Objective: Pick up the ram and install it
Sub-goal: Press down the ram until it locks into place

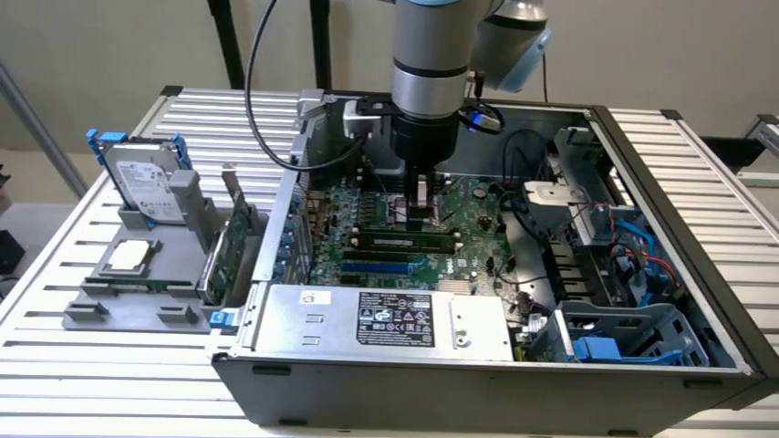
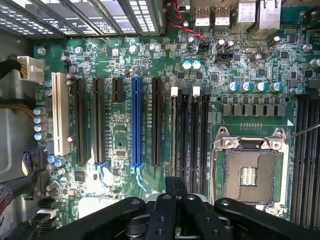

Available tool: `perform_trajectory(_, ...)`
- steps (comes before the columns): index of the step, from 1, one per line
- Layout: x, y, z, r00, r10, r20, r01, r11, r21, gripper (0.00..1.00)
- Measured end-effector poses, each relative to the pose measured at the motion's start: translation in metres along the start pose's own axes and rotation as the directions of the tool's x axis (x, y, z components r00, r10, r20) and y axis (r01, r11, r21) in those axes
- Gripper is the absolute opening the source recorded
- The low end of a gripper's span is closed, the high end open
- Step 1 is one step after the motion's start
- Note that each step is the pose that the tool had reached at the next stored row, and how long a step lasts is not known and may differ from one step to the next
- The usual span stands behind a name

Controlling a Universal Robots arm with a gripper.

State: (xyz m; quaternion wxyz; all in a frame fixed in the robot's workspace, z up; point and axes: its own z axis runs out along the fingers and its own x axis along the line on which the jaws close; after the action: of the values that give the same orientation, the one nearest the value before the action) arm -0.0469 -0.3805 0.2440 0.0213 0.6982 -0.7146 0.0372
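Note:
The ram [image 1: 392,242] is a thin green stick standing on edge in the black motherboard slot closest to the expansion slots. In the wrist view the ram [image 2: 173,135] shows edge-on as a narrow brownish strip ending at a white latch [image 2: 174,91]. My gripper [image 1: 420,222] reaches straight down into the open computer case, directly over the stick. Its black fingers [image 2: 170,186] are closed together at the ram's upper edge, and they hide the near end of the stick. How deep the ram sits in the slot cannot be told.
Three more memory slots [image 2: 196,135] lie beside the ram, then the open CPU socket [image 2: 249,172]. A blue slot [image 2: 136,125] runs on the other side. The power supply [image 1: 389,315] and cables [image 1: 633,246] crowd the case. Outside stand a hard drive [image 1: 144,182] and expansion card [image 1: 232,246].

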Motion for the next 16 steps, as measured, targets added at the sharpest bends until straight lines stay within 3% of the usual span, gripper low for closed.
perform_trajectory(16,-0.0004,0.0005,0.0034,1.0000,0.000,0.0004,0.000,1.0000,-0.0001,0.00)
